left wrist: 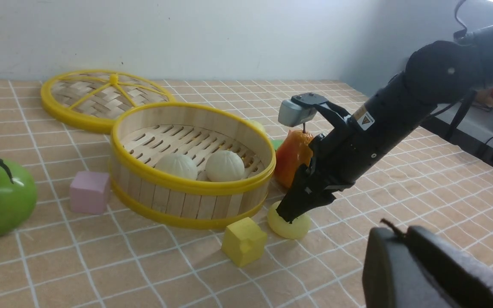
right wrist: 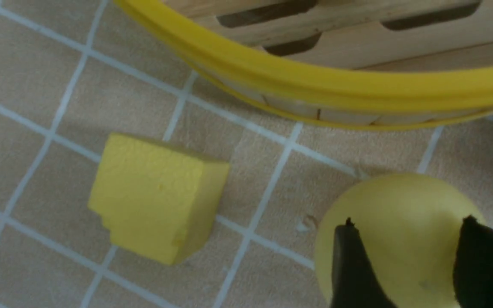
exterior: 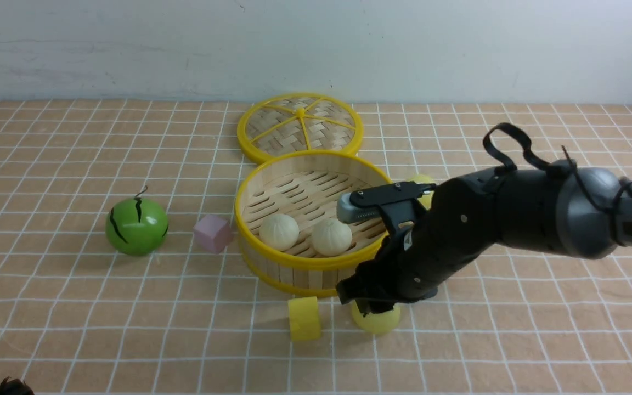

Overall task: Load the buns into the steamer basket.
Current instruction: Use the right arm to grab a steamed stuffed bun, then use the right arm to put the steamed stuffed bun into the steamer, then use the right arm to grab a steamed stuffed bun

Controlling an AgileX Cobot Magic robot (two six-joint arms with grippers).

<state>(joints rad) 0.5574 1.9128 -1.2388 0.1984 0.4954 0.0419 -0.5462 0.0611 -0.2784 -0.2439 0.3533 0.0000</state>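
Note:
The steamer basket (exterior: 305, 258) stands mid-table and holds two off-white buns (exterior: 279, 231) (exterior: 331, 237). A pale yellow bun (exterior: 377, 321) lies on the table just in front of the basket. My right gripper (exterior: 373, 310) is down over this bun. In the right wrist view its black fingers (right wrist: 349, 265) are open and straddle the bun's top (right wrist: 405, 205). Another pale yellow bun (exterior: 421, 180) peeks out behind the basket's right side, mostly hidden by my right arm. My left gripper (left wrist: 396, 231) is shut and empty, raised at the near left.
A yellow cube (exterior: 304, 318) lies just left of the front bun. A pink cube (exterior: 213, 233) and a green watermelon ball (exterior: 136, 226) sit left of the basket. The woven lid (exterior: 300, 127) lies behind it. An orange pear (left wrist: 293, 156) stands by its right side.

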